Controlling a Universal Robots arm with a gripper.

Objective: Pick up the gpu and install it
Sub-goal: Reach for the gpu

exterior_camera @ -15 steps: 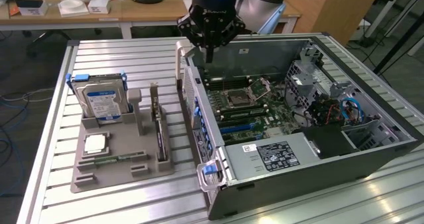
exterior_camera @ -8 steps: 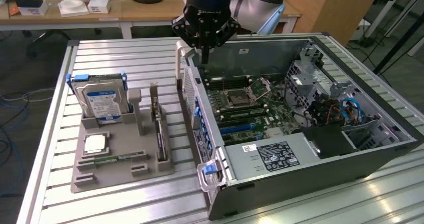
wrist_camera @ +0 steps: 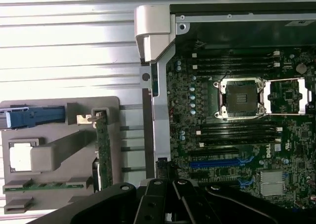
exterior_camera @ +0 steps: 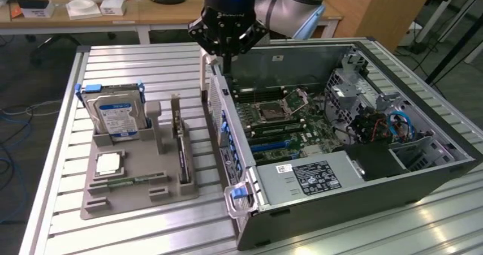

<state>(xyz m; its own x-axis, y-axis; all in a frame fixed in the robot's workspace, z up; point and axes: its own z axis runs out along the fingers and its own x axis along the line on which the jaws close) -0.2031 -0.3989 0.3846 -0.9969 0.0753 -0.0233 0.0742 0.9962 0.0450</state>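
Grey plastic tray sits on the slatted metal worktop, toward its edge at the exterior view's left. The gpu stands on edge in the tray slot nearest the open computer case. Tool closed, hanging over the case's far corner on the tray side, apart from the gpu. Hard drive upright at the tray's far end.

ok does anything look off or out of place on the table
Nothing stands out. The thin dark green-black gpu card stands upright on edge in its slot of the grey plastic tray, the boxy silver hard drive sits straight in its cradle, and the open dark computer case lies alongside, nothing spilled.
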